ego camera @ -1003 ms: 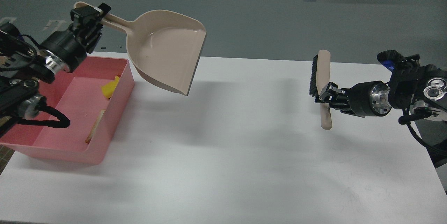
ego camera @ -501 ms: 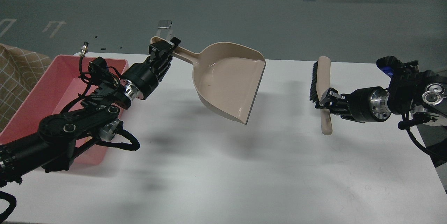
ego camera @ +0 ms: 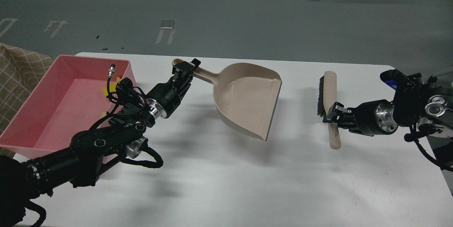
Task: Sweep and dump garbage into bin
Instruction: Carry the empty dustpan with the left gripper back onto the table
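My left gripper (ego camera: 184, 72) is shut on the handle of a beige dustpan (ego camera: 246, 99), held just above the white table (ego camera: 226, 177) at its middle, mouth facing right and towards me. My right gripper (ego camera: 332, 112) is shut on the handle of a beige brush with black bristles (ego camera: 328, 104), held at the table's right, bristles facing left. A pink bin (ego camera: 53, 103) stands at the left edge with a yellow scrap (ego camera: 110, 86) inside, partly hidden by my left arm. The dustpan looks empty.
A checked brown cloth (ego camera: 17, 75) lies beyond the bin at the far left. The grey floor lies past the table's far edge. My left arm crosses the bin's near right corner.
My left gripper has carried the dustpan from above the bin rightwards and down to the table's middle. My right gripper with the brush has sunk slightly lower.
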Robot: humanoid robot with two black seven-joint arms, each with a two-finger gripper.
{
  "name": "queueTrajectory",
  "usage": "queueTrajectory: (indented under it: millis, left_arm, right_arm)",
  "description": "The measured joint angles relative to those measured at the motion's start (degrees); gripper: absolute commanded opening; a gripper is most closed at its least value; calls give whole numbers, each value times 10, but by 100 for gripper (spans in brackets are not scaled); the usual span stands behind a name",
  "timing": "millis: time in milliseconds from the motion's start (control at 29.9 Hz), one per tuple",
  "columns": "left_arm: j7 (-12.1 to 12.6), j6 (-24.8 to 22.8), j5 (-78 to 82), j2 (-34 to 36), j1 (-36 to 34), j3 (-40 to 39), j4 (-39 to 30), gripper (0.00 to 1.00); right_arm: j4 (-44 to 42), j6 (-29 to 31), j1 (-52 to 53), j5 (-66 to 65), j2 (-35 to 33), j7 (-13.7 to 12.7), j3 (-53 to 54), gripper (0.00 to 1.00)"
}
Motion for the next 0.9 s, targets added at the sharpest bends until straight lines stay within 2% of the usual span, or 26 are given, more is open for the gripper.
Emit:
queueTrajectory:
  millis: [468,902]
  left_arm:
    - [0,2,-2,-55,5,-7,85,0]
    - [0,12,-2,-71,17,-9,106,0]
  right_arm:
    - [0,0,0,0,-8,0,-1,3]
    - [-4,0,-2,0,-4,0,-1,8]
